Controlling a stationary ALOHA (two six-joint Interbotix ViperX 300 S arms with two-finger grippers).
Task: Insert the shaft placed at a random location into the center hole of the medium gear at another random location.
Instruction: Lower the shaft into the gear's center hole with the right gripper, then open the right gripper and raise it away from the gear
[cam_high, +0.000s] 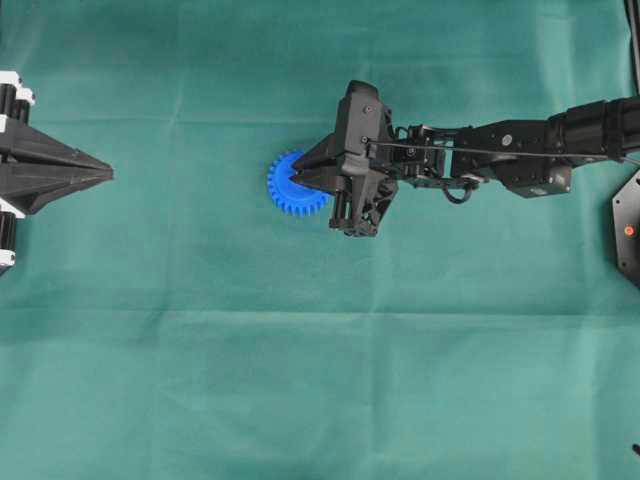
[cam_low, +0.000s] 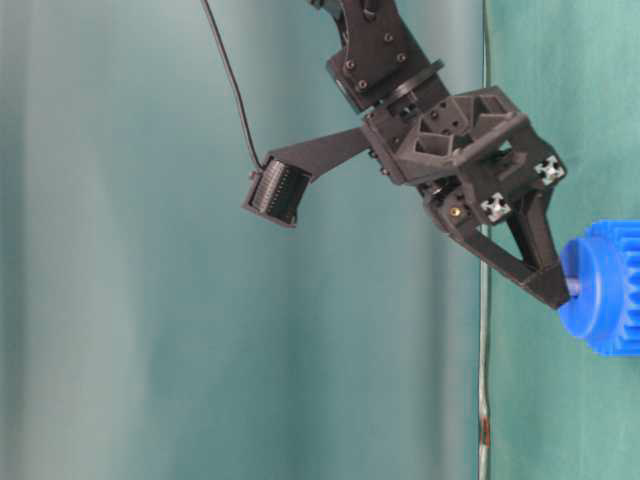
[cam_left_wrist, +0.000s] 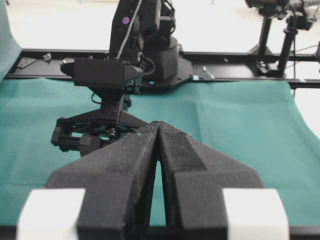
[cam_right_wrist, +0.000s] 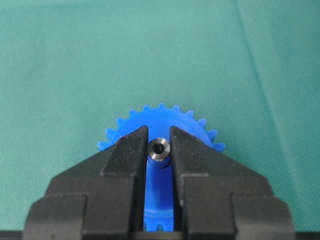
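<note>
Overhead: right claw (cam_high: 300, 176) pinches shaft (cam_right_wrist: 159, 149) over medium gear (cam_high: 290, 190).

The overhead view looks straight down on the table (cam_high: 300, 380) from well above, taking in both arms. The table-level view sits low and close, facing the right gripper (cam_low: 562, 292) and the medium gear (cam_low: 603, 290) side-on. The left wrist camera looks out along its own jaws across the table toward the right arm's base at the far side. The right wrist camera looks down between its jaws, very near the medium gear (cam_right_wrist: 161, 117), which the overhead view shares.
</note>
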